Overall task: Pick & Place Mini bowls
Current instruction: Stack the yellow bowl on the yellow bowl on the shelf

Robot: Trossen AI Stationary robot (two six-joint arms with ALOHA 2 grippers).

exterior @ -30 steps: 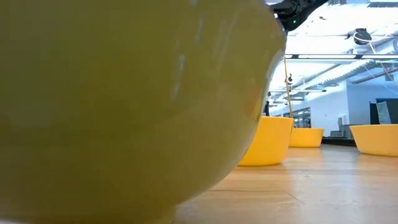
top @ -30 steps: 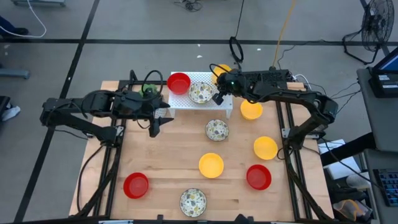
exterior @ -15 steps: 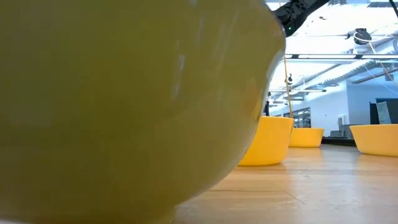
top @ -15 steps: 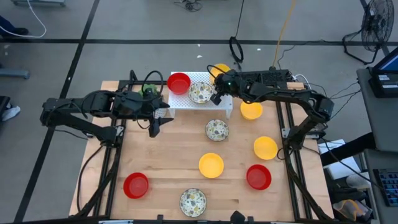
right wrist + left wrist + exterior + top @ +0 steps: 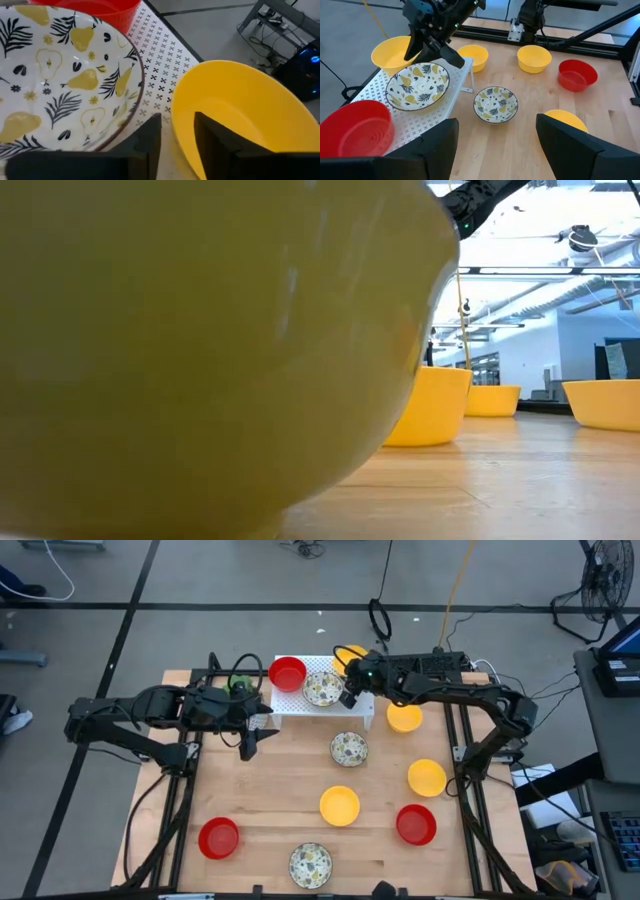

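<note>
A white perforated rack (image 5: pixel 300 705) at the table's far middle bears three mini bowls: a red one (image 5: pixel 288 672), a pear-patterned one (image 5: pixel 322 689) and a yellow one (image 5: pixel 235 110) at its right end. My right gripper (image 5: pixel 177 132) is open at the yellow bowl's rim, between that bowl and the patterned one (image 5: pixel 60 75). My left gripper (image 5: pixel 250 747) hangs open above the table, left of the rack, with nothing between its fingers (image 5: pixel 430 145). More mini bowls stand on the table. My right gripper reaches in slanting down from the table's right side. One finger (image 5: pixel 215 140) stands inside the yellow bowl and the other (image 5: pixel 147 142) outside its rim (image 5: pixel 175 117). I cannot tell whether either finger touches the rim. The bowl rests on the rack.
On the wooden table stand a patterned bowl (image 5: pixel 349 748) close to the rack, yellow bowls (image 5: pixel 404 717) (image 5: pixel 427 777) (image 5: pixel 339 805), red bowls (image 5: pixel 416 824) (image 5: pixel 219 837) and a patterned bowl (image 5: pixel 310 864) at the near edge. A green plant (image 5: pixel 240 683) sits left of the rack.
</note>
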